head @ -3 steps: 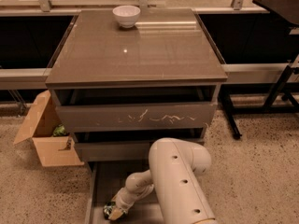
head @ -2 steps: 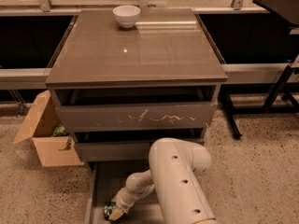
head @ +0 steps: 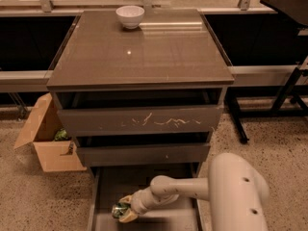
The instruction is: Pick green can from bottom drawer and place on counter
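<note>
The green can lies in the pulled-out bottom drawer, near its left side at the bottom of the camera view. My gripper reaches down into the drawer from the right on a white arm, and its fingers sit around the can, one above and one below it. The can looks to be at or just above the drawer floor. The counter is the glossy grey-brown top of the cabinet, higher in the view.
A white bowl stands at the back of the counter. An open cardboard box with a green item inside sits on the floor left of the cabinet. The middle drawer front overhangs the bottom drawer. Black table legs stand at right.
</note>
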Available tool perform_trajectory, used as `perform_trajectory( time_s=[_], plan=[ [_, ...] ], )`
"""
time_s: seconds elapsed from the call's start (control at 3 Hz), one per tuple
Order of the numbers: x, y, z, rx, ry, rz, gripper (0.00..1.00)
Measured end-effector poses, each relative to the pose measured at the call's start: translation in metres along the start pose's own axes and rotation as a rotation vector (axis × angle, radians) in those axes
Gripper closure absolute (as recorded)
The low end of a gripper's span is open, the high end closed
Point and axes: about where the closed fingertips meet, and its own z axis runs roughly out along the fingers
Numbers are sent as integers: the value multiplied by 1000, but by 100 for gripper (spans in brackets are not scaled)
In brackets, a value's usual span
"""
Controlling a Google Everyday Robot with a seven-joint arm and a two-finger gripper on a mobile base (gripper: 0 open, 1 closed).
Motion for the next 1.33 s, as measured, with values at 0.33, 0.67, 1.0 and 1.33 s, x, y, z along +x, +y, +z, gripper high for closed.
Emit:
perform_trajectory(
  time_s=[0.33,0.67,1.0,1.33],
  plan=[
    [-1,5,-48,38,-80,-43,100],
    [0,5,-49,41,-80,-40,100],
    [-4,4,-65,71,-103,-57,100],
    [-14,4,-107,136,-108,-87,100]
  ],
)
